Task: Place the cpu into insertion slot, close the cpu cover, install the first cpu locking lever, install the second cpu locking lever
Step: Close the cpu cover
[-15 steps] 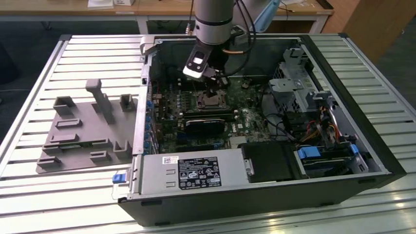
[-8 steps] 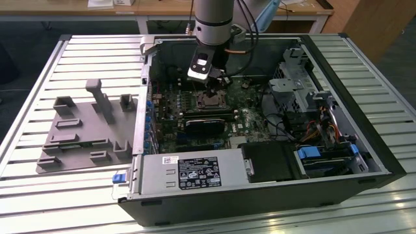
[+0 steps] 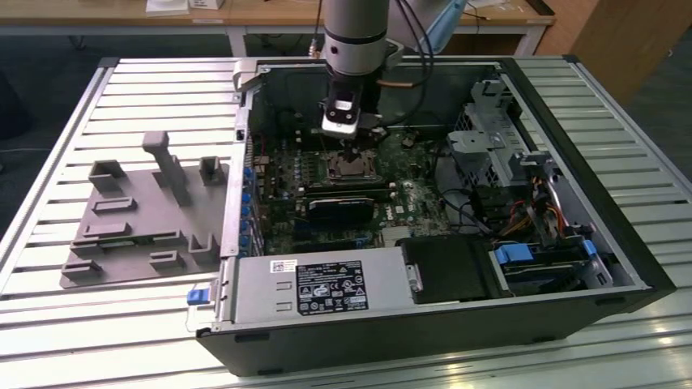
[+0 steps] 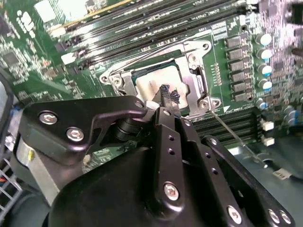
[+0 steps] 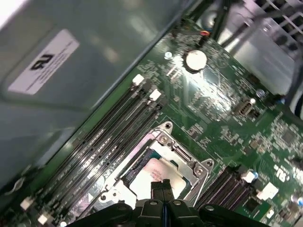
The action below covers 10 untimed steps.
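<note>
Slatted metal surface (image 3: 130, 97), open computer case (image 3: 611, 219): hand (image 5: 161, 185) poised over the motherboard (image 5: 213, 109).
Hand closed tight, holding nothing; cpu (image 5: 154, 171) lies seated directly beneath its tips, cpu cover (image 5: 185, 160) framing it.

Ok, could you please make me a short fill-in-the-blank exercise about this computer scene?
1. The gripper hovers over the cpu with its fingers ___.
2. The circuit board around the cpu is ___.
3. The grey fixture plate lies on the exterior view's ___ of the computer case.
Missing words: shut; green; left.
</note>
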Motion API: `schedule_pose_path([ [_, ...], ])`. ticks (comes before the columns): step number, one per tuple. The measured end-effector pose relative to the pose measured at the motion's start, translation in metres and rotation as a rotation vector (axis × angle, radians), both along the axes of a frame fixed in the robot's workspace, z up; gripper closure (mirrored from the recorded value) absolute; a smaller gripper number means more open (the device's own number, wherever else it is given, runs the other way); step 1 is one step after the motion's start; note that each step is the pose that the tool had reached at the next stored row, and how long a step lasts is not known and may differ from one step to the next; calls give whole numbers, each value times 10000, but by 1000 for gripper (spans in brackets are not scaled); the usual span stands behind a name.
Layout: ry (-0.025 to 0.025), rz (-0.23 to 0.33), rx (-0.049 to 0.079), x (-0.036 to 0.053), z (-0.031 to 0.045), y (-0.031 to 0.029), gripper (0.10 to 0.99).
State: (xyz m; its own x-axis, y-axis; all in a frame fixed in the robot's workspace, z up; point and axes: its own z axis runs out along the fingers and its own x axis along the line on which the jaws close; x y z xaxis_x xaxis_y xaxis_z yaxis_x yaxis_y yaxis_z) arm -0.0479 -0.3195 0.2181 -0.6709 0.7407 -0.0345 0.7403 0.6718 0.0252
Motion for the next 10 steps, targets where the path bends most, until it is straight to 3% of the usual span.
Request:
schedule_pose_path([
  [10, 0, 1826, -8, 0, -2, 0, 984],
])
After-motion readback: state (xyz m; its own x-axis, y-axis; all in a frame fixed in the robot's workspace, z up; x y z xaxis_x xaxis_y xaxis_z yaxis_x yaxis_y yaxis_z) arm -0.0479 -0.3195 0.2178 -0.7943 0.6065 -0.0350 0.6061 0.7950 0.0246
